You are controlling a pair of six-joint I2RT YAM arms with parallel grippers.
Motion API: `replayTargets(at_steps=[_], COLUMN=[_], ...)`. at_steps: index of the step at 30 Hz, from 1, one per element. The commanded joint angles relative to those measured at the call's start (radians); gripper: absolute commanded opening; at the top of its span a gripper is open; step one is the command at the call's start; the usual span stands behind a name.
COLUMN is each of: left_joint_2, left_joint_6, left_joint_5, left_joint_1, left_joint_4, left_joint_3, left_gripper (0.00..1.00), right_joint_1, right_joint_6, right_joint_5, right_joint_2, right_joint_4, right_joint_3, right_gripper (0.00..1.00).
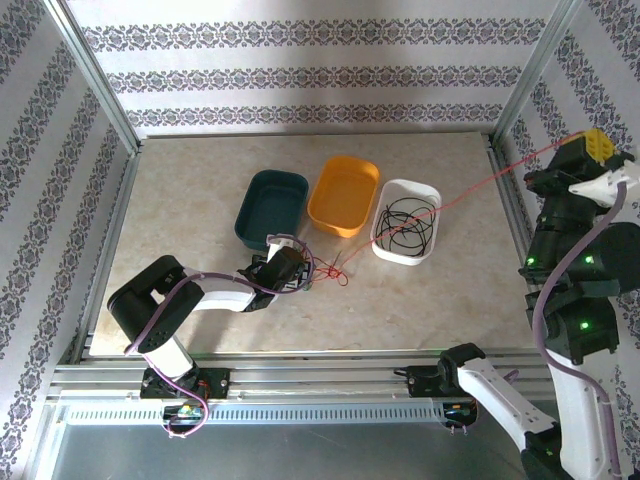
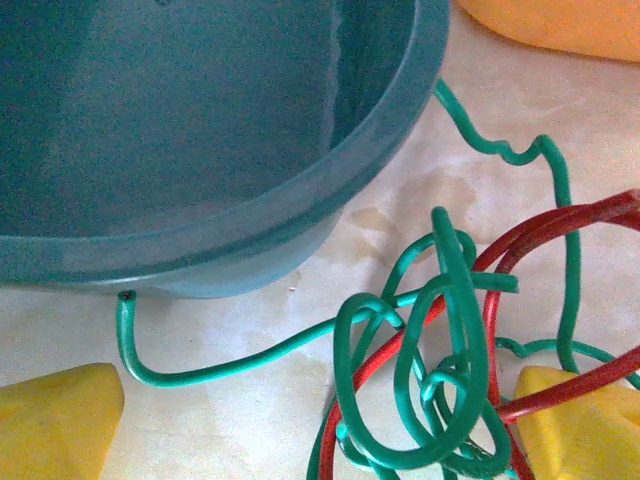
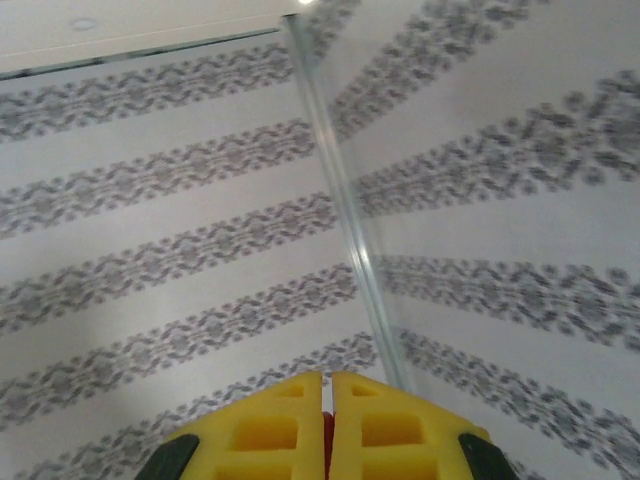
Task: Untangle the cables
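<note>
1. Currently, just left of the table's centre, the left gripper (image 1: 300,272) is set low on the table (image 1: 200,180), just beside the near wall of the teal bin (image 1: 270,205). Its jaws are spread wide and nothing is clamped between them.
2. Right by those jaws, the green cable (image 2: 455,300) is seen knotted with the red cable (image 2: 600,215) — loops are threaded through one another, and one free green end lies at the foot of the teal bin.
3. The orange bin (image 1: 345,195) is placed between the teal bin and the white bin (image 1: 420,190); no cable is seen in it.
4. The black cable (image 1: 405,222) is coiled inside the white bin, apart from the knot, so that strand can be judged as finished.
5. From the knot, the red cable is stretched taut up and to the right, to the right gripper (image 3: 327,420), which is raised beyond the table's right edge. Its jaws are pressed together on a sliver of red.
6. The task is judged partly done — red and green remain to be separated.
</note>
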Motion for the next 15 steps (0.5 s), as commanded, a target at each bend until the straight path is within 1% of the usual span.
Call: replayTargets(at_steps=[1, 6, 9, 12, 15], left_joint_2=[0.027, 0.065, 0.077, 0.092, 0.113], left_joint_6=[-0.015, -0.017, -0.014, -0.012, -0.009], left_joint_5=[-0.048, -0.042, -0.038, -0.034, -0.031], left_joint_1=[0.024, 0.024, 0.024, 0.024, 0.024], left_joint_4=[-0.148, -0.169, -0.169, -0.166, -0.161], left_joint_3=[-0.014, 0.005, 0.012, 0.015, 0.016], left_gripper=[0.99, 0.99, 0.99, 0.99, 0.99], right_joint_1=[-0.01, -0.011, -0.013, -0.015, -0.018], right_joint_6=[0.015, 0.107, 0.185, 0.24, 0.272], right_joint_5=[-0.224, -0.525, -0.675, -0.76, -0.79], right_joint_2=[0.048, 0.183, 0.286, 0.377, 0.449], right_joint_4=[-0.067, -0.103, -0.104, -0.082, -0.042], right_joint_3=[0.11, 0.305, 0.434, 0.545, 0.629], right_gripper=[0.0, 0.0, 0.0, 0.0, 0.0])
